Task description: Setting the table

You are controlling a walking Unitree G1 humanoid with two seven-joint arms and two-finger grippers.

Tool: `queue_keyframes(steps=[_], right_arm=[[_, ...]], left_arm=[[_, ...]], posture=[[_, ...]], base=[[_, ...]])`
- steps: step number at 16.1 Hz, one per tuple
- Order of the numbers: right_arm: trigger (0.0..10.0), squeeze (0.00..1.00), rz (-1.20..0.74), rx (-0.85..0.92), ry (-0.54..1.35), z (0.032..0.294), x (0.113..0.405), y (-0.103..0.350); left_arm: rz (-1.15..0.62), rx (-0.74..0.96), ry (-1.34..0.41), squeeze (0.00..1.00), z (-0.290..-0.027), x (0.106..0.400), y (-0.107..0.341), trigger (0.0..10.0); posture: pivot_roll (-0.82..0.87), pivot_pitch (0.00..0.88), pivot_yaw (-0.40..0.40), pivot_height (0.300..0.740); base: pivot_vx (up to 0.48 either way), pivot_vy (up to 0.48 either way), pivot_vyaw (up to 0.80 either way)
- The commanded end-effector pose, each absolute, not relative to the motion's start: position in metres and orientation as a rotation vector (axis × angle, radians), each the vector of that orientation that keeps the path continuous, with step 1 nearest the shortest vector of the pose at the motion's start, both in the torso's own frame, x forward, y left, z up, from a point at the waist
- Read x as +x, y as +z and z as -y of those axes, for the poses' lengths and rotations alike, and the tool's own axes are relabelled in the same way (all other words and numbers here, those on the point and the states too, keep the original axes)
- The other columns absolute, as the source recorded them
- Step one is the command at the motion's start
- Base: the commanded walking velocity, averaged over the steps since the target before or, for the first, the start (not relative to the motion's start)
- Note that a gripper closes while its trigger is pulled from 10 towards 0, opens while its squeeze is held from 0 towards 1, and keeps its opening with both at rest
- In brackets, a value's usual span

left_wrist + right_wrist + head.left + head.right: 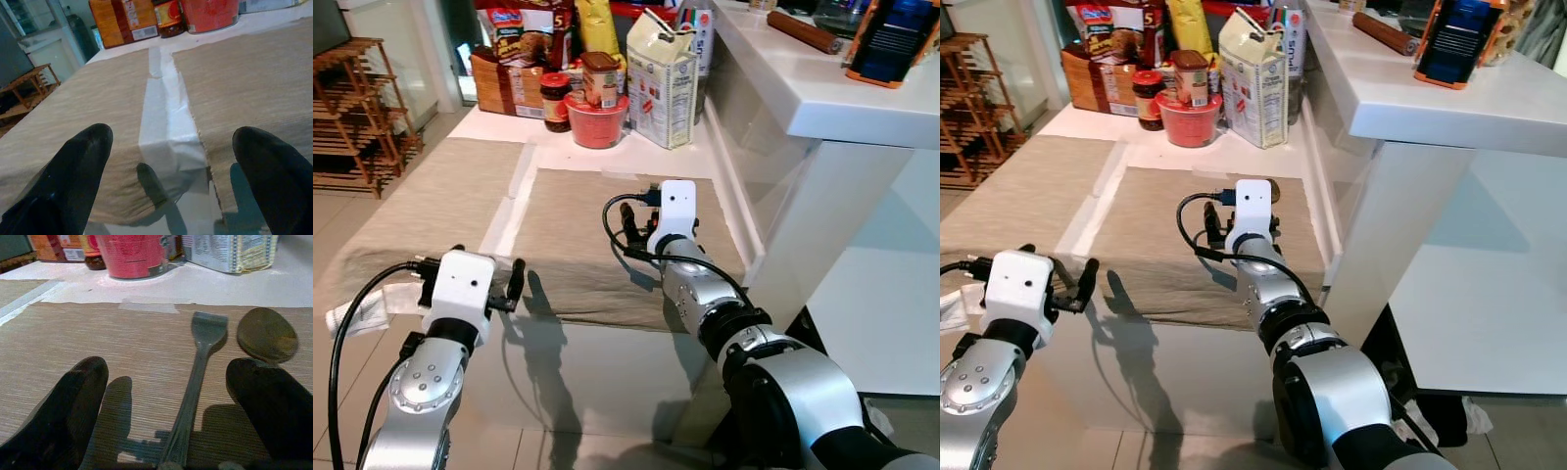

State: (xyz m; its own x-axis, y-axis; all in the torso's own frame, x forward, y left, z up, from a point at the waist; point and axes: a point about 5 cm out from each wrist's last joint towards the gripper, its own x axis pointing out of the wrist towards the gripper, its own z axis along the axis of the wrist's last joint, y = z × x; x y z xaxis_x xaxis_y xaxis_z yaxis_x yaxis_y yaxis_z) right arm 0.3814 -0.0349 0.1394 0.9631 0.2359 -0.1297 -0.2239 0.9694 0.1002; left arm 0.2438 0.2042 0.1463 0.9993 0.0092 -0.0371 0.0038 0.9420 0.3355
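fork (198,377): lies flat on the right-hand beige placemat (573,235), head toward the groceries, its near end cut off by the frame edge in the right wrist view. spoon (266,334): just beside the fork, bowl only; its handle is hidden behind a black finger. in the eye views both pieces are mostly hidden behind the right wrist.

right gripper (171,401): low over the placemat, fingers wide apart, the fork handle between them, not gripped.

left gripper (173,169): at the table's near edge, fingers spread apart, holding nothing, facing the strip of white tablecloth (164,117) between the two mats.

left placemat (440,201): beige, near edge drooping over the table.

far end of table: red tub (597,125), dark jar (555,101), brown-lidded jar (600,78), white carton (661,83) with small unreadable print, brown box (504,86). one pack behind the carton reads "plus" in the right eye view; other labels too blurred.

white counter (822,88): on the robot's right.

wooden rack (352,113): far left, cut off.
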Motion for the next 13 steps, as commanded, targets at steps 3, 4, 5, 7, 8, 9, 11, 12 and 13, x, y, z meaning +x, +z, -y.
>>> queue_keyframes(steps=[3, 4, 5, 7, 8, 9, 11, 12, 13], right_arm=[[10.0, 0.00, -0.179, 0.065, 0.236, 0.032, 0.378, 0.131], [10.0, 0.00, -0.180, 0.065, 0.234, 0.032, 0.377, 0.131], [10.0, 0.00, -0.187, 0.060, 0.229, 0.032, 0.377, 0.129], [0.0, 0.00, -0.229, 0.051, 0.205, 0.035, 0.374, 0.121], [0.0, 0.00, -0.231, 0.053, 0.199, 0.035, 0.374, 0.120], [0.0, 0.00, -0.231, 0.057, 0.197, 0.035, 0.374, 0.120], [0.0, 0.00, -0.235, 0.051, 0.199, 0.035, 0.374, 0.119], [0.0, 0.00, -0.236, 0.049, 0.199, 0.035, 0.374, 0.119], [0.0, 0.00, -0.240, 0.051, 0.196, 0.035, 0.373, 0.118]], left_arm=[[-0.036, 0.355, 0.011, 0.00, -0.206, 0.239, 0.152, 10.0], [-0.038, 0.355, 0.011, 0.00, -0.207, 0.239, 0.152, 10.0], [-0.041, 0.355, 0.012, 0.00, -0.208, 0.239, 0.153, 10.0], [-0.045, 0.356, 0.017, 0.00, -0.210, 0.239, 0.155, 10.0], [-0.045, 0.355, 0.018, 0.00, -0.211, 0.240, 0.155, 10.0], [-0.045, 0.354, 0.020, 0.00, -0.211, 0.240, 0.156, 10.0], [-0.044, 0.357, 0.021, 0.00, -0.212, 0.241, 0.157, 10.0], [-0.044, 0.357, 0.021, 0.00, -0.212, 0.241, 0.157, 10.0], [-0.044, 0.359, 0.020, 0.00, -0.213, 0.242, 0.157, 10.0]], posture=[[0.26, 0.000, -0.045, 0.736], [0.26, 0.000, -0.045, 0.736], [0.25, 0.000, -0.044, 0.736], [0.26, 0.000, -0.043, 0.736], [0.26, 0.000, -0.043, 0.736], [0.26, 0.000, -0.042, 0.736], [0.25, 0.000, -0.039, 0.736], [0.25, 0.000, -0.039, 0.736], [0.25, 0.000, -0.035, 0.736]], base=[[0.000, 0.000, 0.00], [0.000, 0.000, 0.00], [0.000, 0.000, 0.00], [0.000, 0.000, 0.00], [0.000, 0.000, 0.00], [0.000, 0.000, 0.00], [0.000, 0.000, 0.00], [0.000, 0.000, 0.00], [0.000, 0.000, 0.00]])
